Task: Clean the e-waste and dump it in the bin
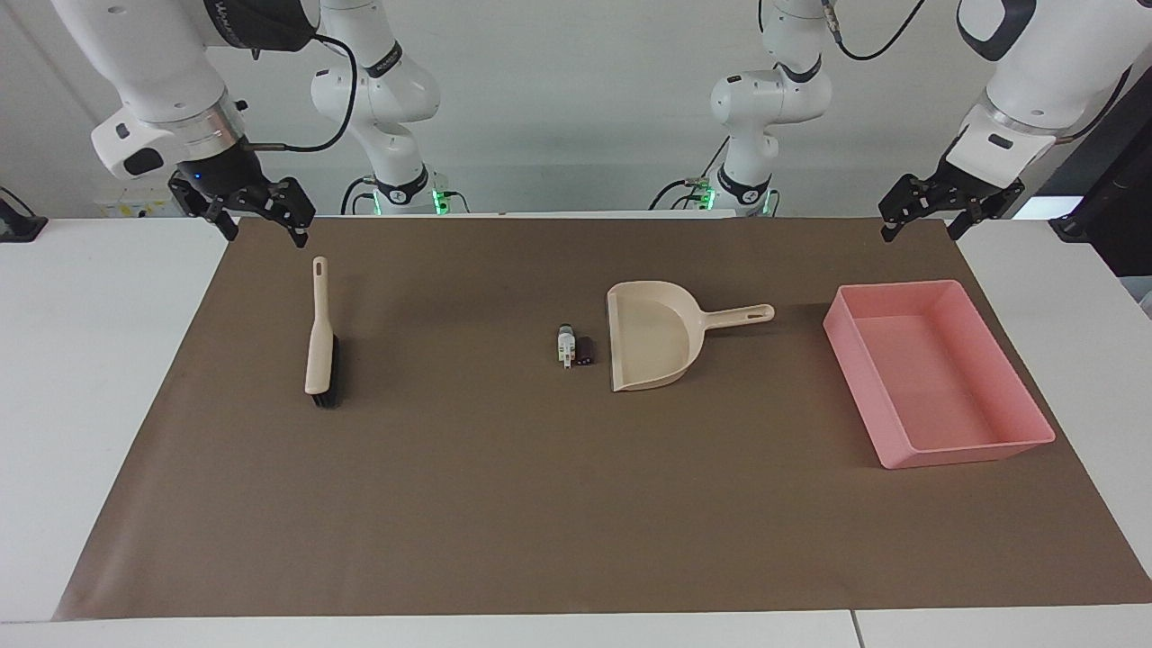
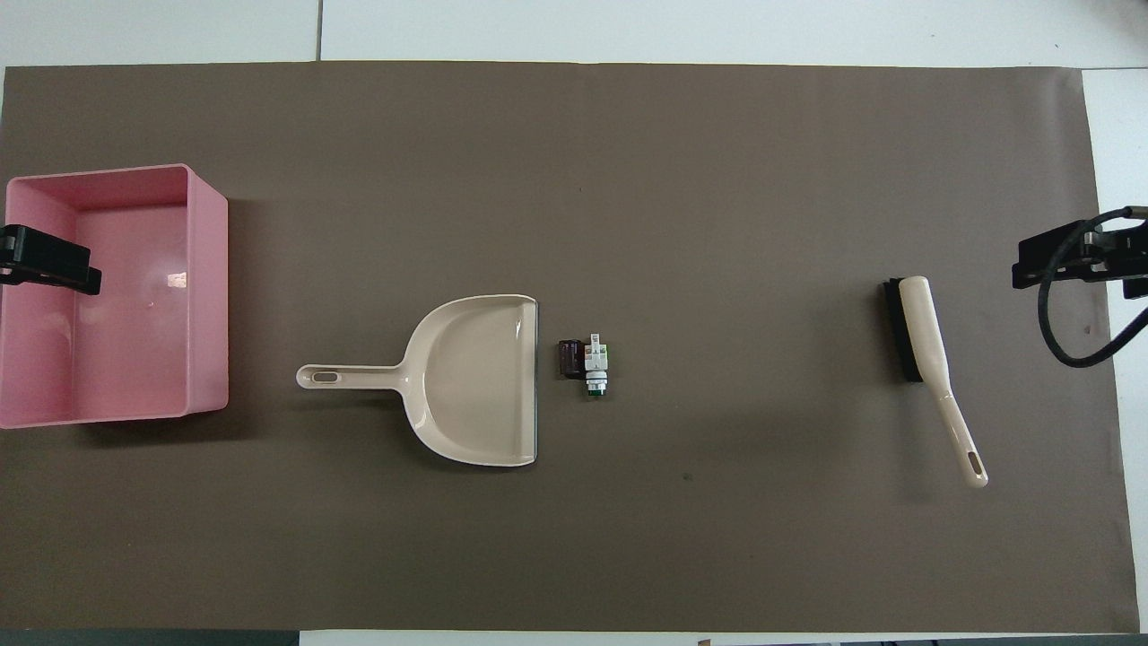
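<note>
The e-waste lies in the middle of the brown mat: a whitish-grey bit [image 1: 565,346] [image 2: 595,361] with a green part and a small black block [image 1: 585,350] [image 2: 569,358], touching side by side, just off the dustpan's open lip. The pink bin [image 1: 936,382] [image 2: 134,314] stands empty toward the left arm's end. My left gripper [image 1: 922,234] [image 2: 49,260] hangs open and empty in the air high over the mat, near the bin. My right gripper [image 1: 266,236] [image 2: 1076,256] hangs open and empty above the brush's bristle end.
A beige dustpan [image 1: 652,337] [image 2: 471,381] lies flat between the e-waste and the bin, handle toward the bin. A beige hand brush [image 1: 319,337] [image 2: 924,350] with black bristles lies toward the right arm's end, handle toward the robots. The mat [image 1: 450,504] covers most of the white table.
</note>
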Robot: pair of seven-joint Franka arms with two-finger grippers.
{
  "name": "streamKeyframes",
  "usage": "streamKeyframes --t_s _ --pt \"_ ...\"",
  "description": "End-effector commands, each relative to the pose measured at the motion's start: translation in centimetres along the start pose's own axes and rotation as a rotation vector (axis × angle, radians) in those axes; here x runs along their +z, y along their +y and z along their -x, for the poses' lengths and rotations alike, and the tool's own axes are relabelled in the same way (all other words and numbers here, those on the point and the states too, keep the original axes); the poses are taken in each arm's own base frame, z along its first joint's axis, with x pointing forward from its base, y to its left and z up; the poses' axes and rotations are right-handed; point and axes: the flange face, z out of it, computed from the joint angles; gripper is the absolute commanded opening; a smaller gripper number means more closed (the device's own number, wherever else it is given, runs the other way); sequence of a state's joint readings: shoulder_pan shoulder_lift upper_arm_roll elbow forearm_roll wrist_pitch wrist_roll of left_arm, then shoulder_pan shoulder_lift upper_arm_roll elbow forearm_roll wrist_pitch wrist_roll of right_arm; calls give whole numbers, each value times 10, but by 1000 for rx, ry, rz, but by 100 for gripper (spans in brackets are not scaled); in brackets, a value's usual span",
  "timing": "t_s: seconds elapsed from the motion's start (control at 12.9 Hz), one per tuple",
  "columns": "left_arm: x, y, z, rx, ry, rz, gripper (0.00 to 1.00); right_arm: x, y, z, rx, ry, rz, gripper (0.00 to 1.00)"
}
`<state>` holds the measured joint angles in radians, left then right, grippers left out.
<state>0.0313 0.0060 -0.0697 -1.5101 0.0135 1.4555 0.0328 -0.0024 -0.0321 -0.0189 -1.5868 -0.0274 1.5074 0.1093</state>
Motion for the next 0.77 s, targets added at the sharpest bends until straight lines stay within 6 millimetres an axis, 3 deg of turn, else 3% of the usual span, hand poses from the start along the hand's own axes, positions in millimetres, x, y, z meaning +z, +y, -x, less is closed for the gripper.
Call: streamKeyframes --t_s 0.0,0.7 --pt "0 -1 5 -14 9 14 99 0 3 4 -19 8 -12 99" --pt "0 8 5 0 7 2 99 2 4 5 -27 9 -10 99"
